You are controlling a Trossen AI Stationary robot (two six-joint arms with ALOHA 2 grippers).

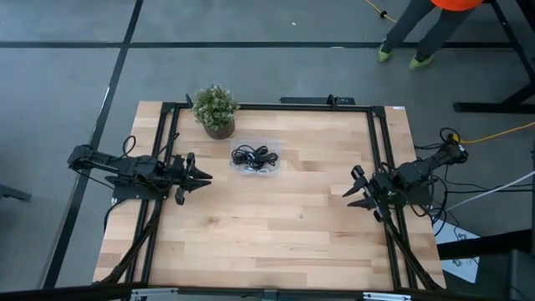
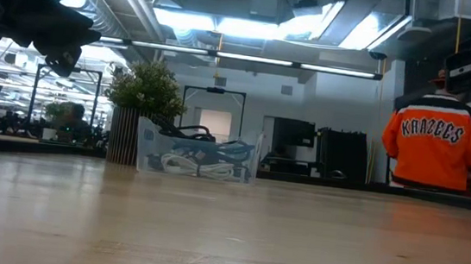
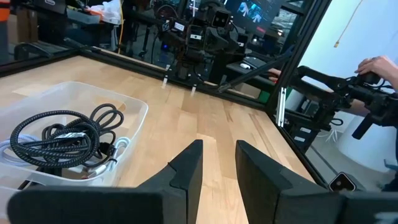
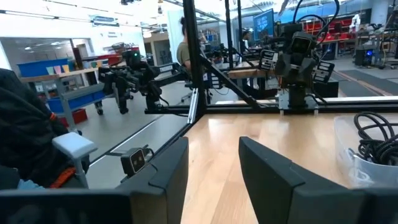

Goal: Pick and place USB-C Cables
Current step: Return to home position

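Observation:
The USB-C cables (image 1: 254,155) lie heaped in a shallow clear plastic tray (image 1: 276,147) on the far middle of the table. Black coils (image 3: 55,138) lie on top and a white cable (image 3: 119,151) beneath. In the low view the tray (image 2: 197,153) stands beside the plant, with the white cable (image 2: 199,168) at its bottom. My left gripper (image 1: 207,177) hovers open at the table's left, just left of and nearer than the tray; its fingers (image 3: 217,167) hold nothing. My right gripper (image 1: 347,192) waits open at the table's right, well clear of the tray (image 4: 367,152), with its fingers (image 4: 214,167) apart.
A small potted plant (image 1: 216,109) stands just left of and behind the tray, near the far edge. A black frame (image 1: 267,105) runs around the table. Bare wood spans the middle and near side. A person in an orange jersey (image 2: 438,139) stands beyond the table.

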